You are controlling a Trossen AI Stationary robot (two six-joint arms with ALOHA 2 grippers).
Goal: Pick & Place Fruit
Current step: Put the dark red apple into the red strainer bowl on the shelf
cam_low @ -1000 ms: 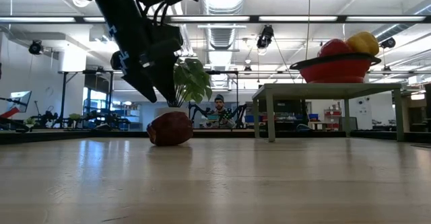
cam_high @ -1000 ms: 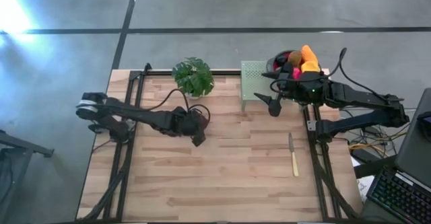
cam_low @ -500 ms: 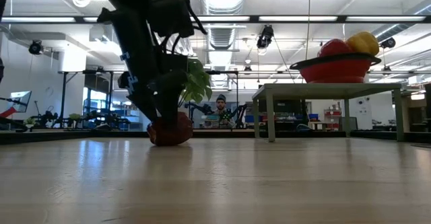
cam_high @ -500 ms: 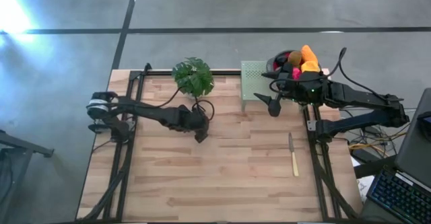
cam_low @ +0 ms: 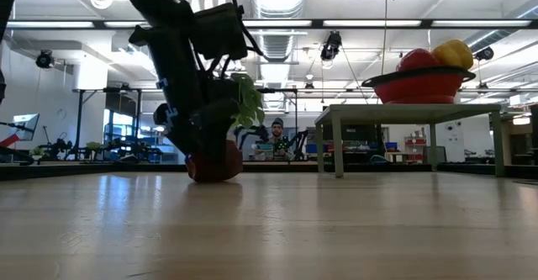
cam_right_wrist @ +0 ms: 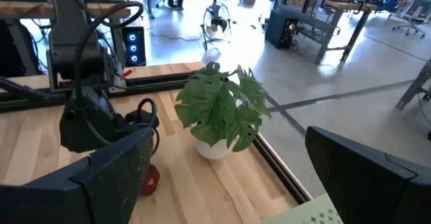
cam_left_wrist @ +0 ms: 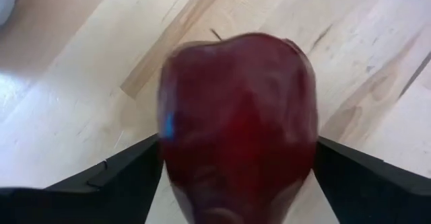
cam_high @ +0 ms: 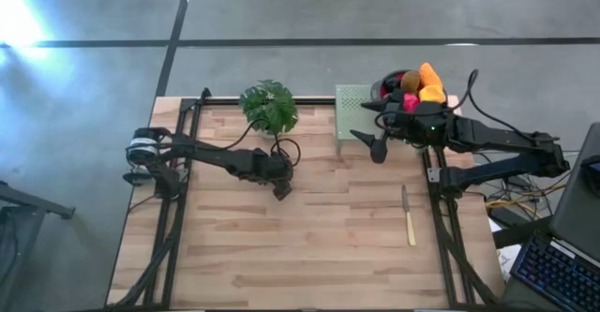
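High view, table: pale wooden plank table (cam_high: 309, 228) carrying everything, black frame rails down both sides; most of its near half bare
Raised stand: small pale green perforated platform (cam_high: 352, 98) on legs at the far right of the table; it lifts the bowl above the tabletop, likely as the drop-off spot
Bowl: red round bowl (cam_low: 420, 87) on that stand, already heaped with toy fruit, a red one (cam_low: 418, 59) and a yellow one (cam_low: 454, 53) showing above the rim; so the task looks well along
Plant: leafy green potted plant (cam_high: 269, 108) at the far edge, just behind the left arm's work; it is clutter to avoid, not a target
Left end effector (cam_left_wrist: 236, 177): down at the tabletop near mid-table, its two dark fingers (cam_left_wrist: 128, 177) spread wide on either side of the apple; whether they press on the fruit yet I cannot tell; the straddle suits a side pinch
Right end effector (cam_high: 375, 145): waits, fingers wide apart and holding nothing, raised just in front of the stand, out of the left arm's way
Apple: dark red glossy toy apple (cam_left_wrist: 237, 120) resting on the table, between the left fingers, close in front of the plant pot
Knife: slim knife with pale handle (cam_high: 408, 216) lying flat at the right, well apart from both arms; untouched
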